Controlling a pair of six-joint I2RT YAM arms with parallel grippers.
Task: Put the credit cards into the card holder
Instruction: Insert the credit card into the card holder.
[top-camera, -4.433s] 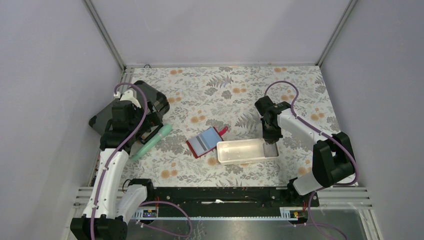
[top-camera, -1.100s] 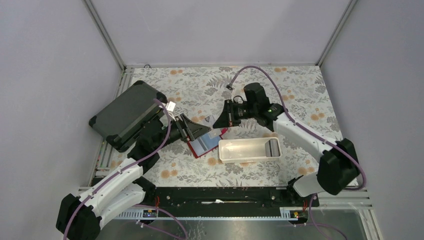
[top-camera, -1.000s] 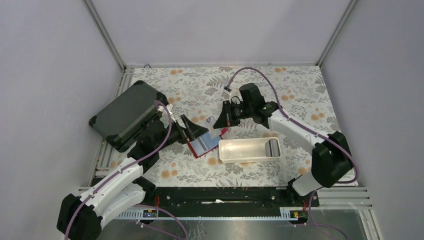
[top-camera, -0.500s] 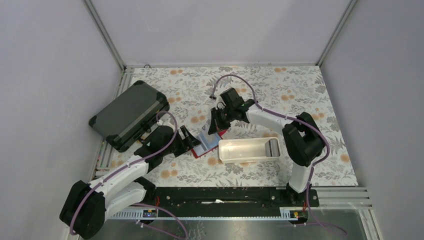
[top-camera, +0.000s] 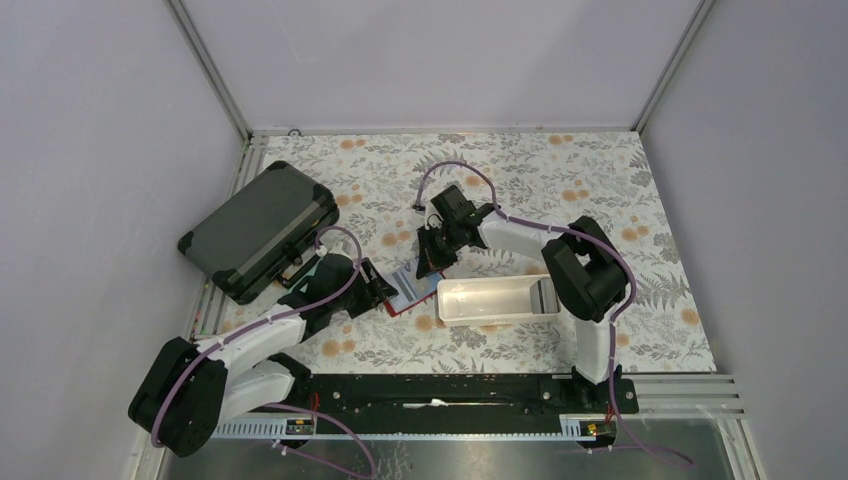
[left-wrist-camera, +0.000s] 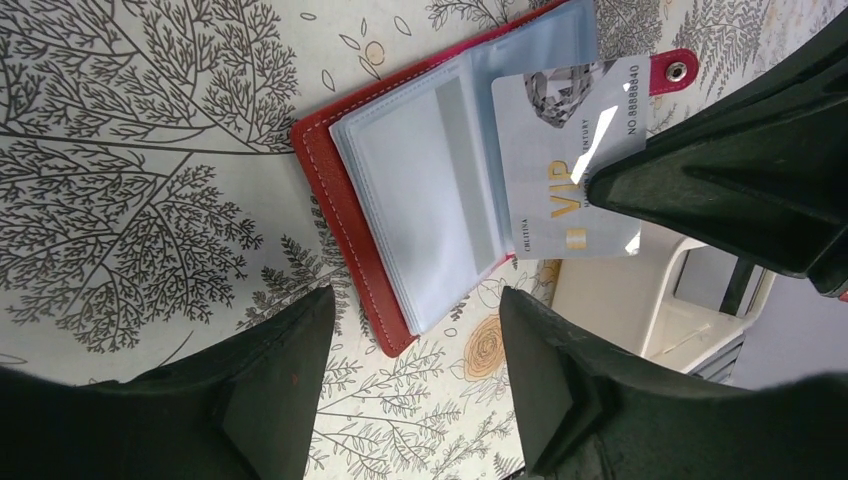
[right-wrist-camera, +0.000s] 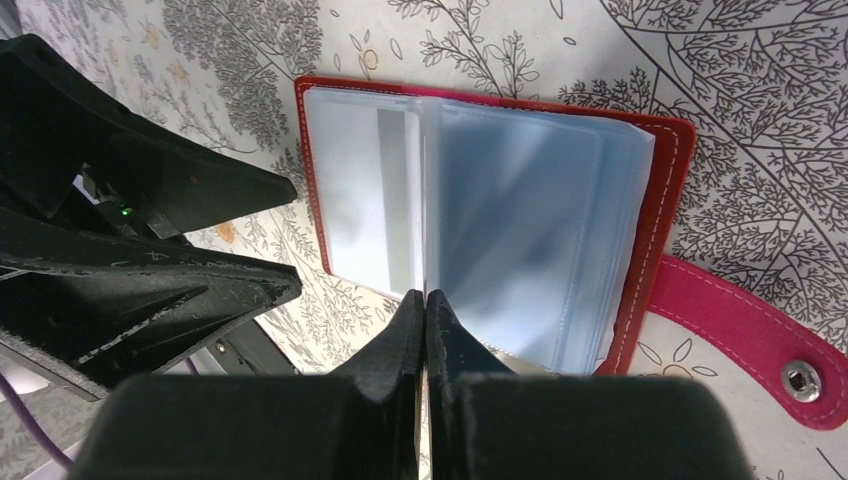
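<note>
Wallet (top-camera: 404, 296) at mid-table (top-camera: 620, 200), tray (top-camera: 482, 322) just right of it, case (top-camera: 258, 230) well left and behind, left gripper (top-camera: 385, 290) at wallet's left edge, right gripper (top-camera: 429, 267) behind it, card (left-wrist-camera: 570, 150) over wallet's right half.

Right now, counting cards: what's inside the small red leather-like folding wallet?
Clear plastic sleeves; a pale VIP card in the right gripper covers some. Whether sleeves hold cards is unclear.

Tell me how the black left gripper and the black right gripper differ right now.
The left gripper is open, fingers spread wide; the right gripper is shut. The left gripper holds nothing; the right gripper pinches a pale plastic card printed VIP by its edge. Both sit close to the open red leather-like wallet with clear sleeves.
</note>
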